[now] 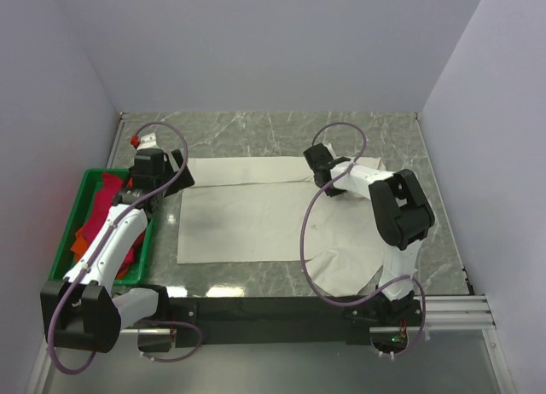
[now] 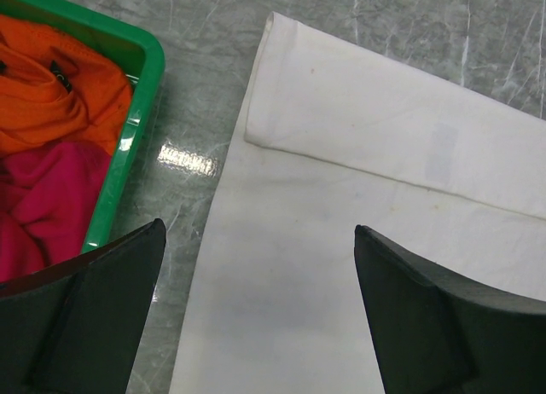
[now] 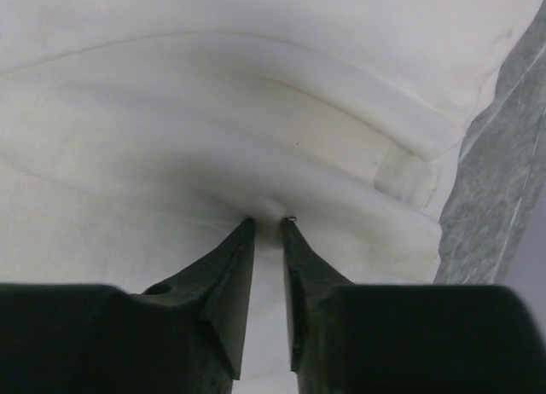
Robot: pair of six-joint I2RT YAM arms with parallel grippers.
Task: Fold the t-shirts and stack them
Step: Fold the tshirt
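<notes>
Mid-fold, the right end effector [image 3: 269,222] pinches the large cream cloth t-shirt [image 1: 247,223]; the wide-open left end effector [image 2: 258,232] should grip next.

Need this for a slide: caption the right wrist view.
Right gripper pinching a raised fold of the cream t-shirt, marble table at the right edge.

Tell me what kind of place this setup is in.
Most likely a robot lab test cell, not a home: plain pale walls box in a marble-patterned tabletop, two arms are bolted to a rail at its near edge, and a cream t-shirt lies spread beside a green crate of coloured shirts.
</notes>
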